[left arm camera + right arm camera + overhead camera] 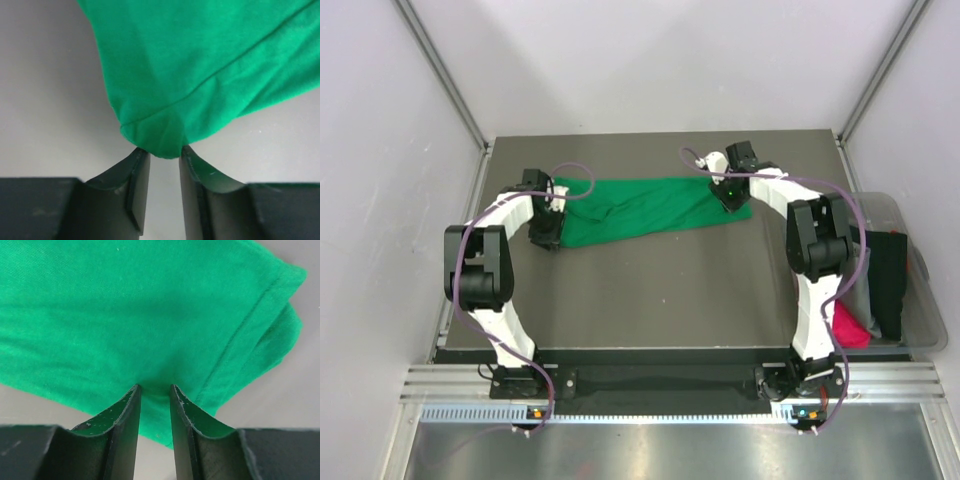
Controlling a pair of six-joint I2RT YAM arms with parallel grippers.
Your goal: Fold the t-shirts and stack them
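Note:
A bright green t-shirt (640, 210) lies stretched in a long band across the far half of the table (660, 290). My left gripper (546, 238) is at its left end. In the left wrist view a bunched corner of the green t-shirt (200, 65) sits pinched between the tips of the left gripper (165, 150), and a narrow gap shows behind them. My right gripper (730, 197) is at the shirt's right end. In the right wrist view the green t-shirt (125, 315) puckers where the right gripper (154, 386) nips it, near a stitched hem.
A clear plastic bin (930, 310) stands off the table's right edge. It holds a black t-shirt (892, 275) and a magenta-pink t-shirt (848, 328). Grey walls close in the back and both sides. Both arm bases sit at the near edge.

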